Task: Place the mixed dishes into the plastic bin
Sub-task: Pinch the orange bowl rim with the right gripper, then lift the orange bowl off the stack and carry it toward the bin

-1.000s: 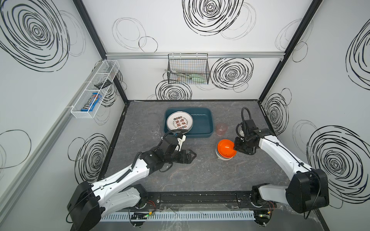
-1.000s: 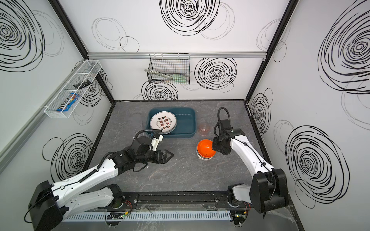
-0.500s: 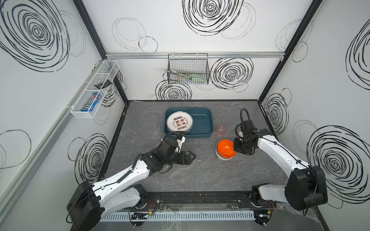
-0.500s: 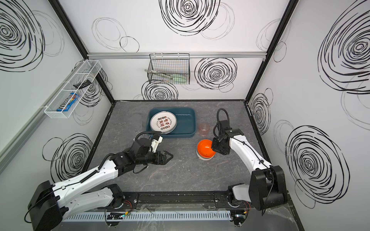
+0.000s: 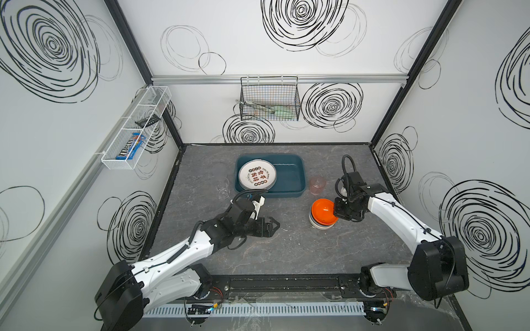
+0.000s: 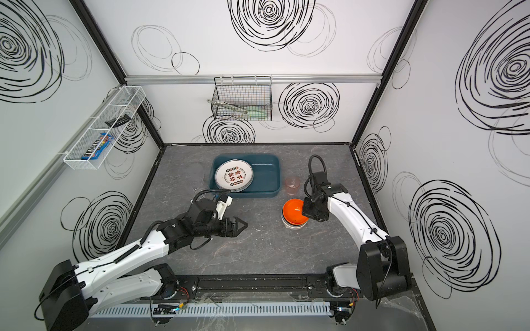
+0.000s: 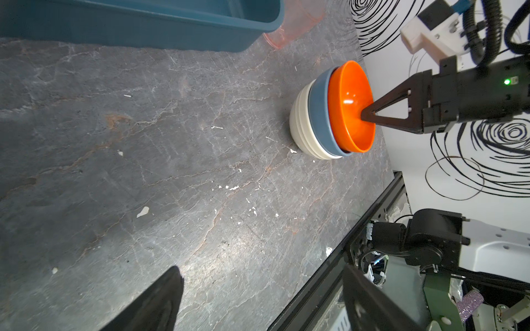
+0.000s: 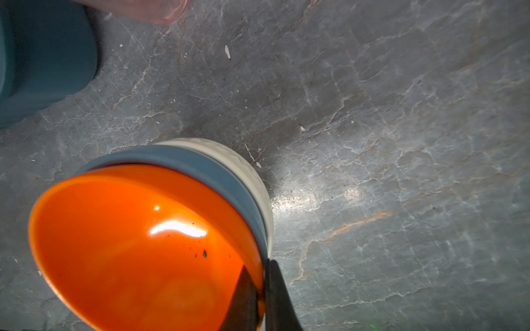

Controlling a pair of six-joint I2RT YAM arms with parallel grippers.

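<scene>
Three bowls stand nested on the table: an orange bowl on top, a blue bowl under it and a cream bowl at the bottom. My right gripper is shut on the orange bowl's rim, one finger inside and one outside. The orange bowl sits slightly tilted in the stack. The teal plastic bin holds a white plate with red and black characters. A pink tumbler stands right of the bin and a clear glass left of it. My left gripper hangs open over bare table, holding nothing.
A black wire basket hangs on the back wall. A white mesh tray is fixed to the left wall. The right wall stands close behind the right arm. A black rail runs along the table's front edge.
My right gripper's fingers have closed onto the orange bowl's rim. The left arm has hardly moved and stays open.
</scene>
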